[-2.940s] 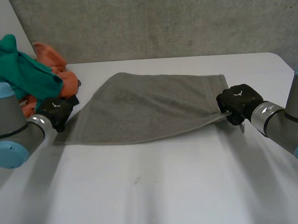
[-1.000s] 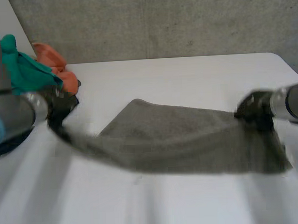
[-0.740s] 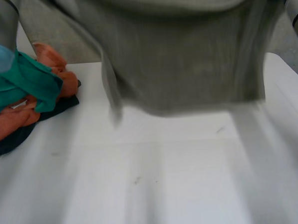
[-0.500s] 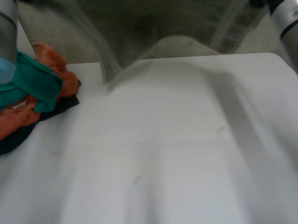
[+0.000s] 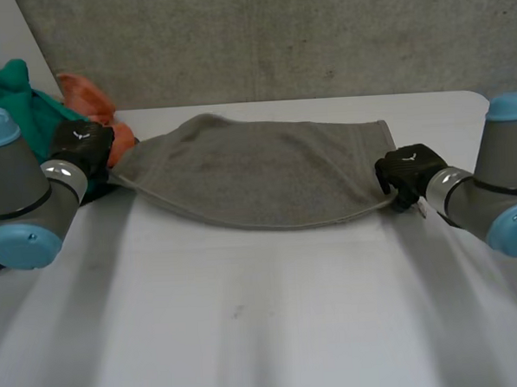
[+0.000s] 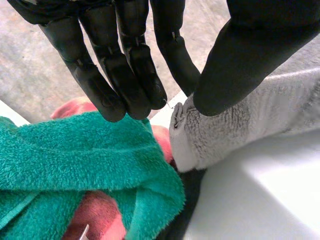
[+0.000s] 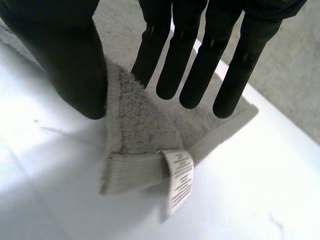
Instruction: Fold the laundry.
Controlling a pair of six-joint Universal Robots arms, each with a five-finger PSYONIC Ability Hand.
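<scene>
Left hand [image 5: 81, 144], right hand [image 5: 411, 172]: fingers pinch grey towel [image 5: 257, 172] corners; teal-orange laundry pile [image 6: 75, 150] touching left corner.

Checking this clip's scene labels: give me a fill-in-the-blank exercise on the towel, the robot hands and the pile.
1. The left robot hand pinches a corner of the ____ towel.
2. The right robot hand holds the corner bearing a white ____.
3. The laundry pile lies beside the ____ robot hand.
Missing words: grey; label; left.
</scene>
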